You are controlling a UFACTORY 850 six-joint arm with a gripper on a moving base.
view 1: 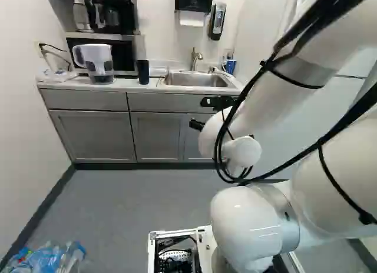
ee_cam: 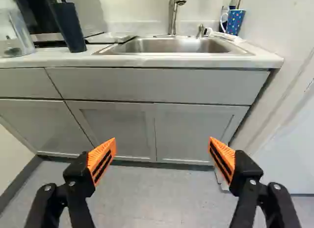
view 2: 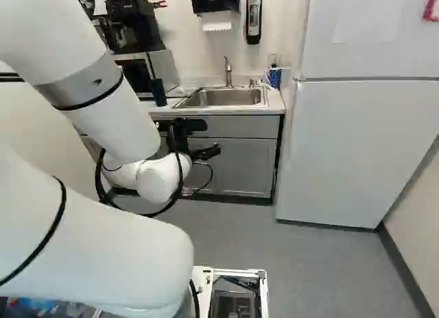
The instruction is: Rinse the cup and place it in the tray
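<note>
My gripper (view 2: 206, 152) is in front of the sink cabinet, partly hidden by the arm. In the wrist view the gripper (ee_cam: 162, 139) stands wide open, with nothing between its orange pads. A dark tumbler-like cup (ee_cam: 68, 27) stands upright on the counter to one side of the sink (ee_cam: 171, 45); it also shows as a dark cup (view 1: 143, 72) in the left base view. A blue patterned cup (ee_cam: 234, 21) stands at the sink's other side, with items in it. A flat, light tray-like item (ee_cam: 110, 38) lies between the dark cup and the sink; its kind is unclear.
The counter (view 1: 126, 83) has a faucet (view 1: 195, 57), a water pitcher (view 1: 98, 62) and a microwave (view 1: 121, 51) with a coffee maker above. Cabinet doors (ee_cam: 115, 125) face the gripper. A white fridge (view 2: 363, 147) stands right of the counter; bagged bottles (view 1: 47, 258) lie at the left.
</note>
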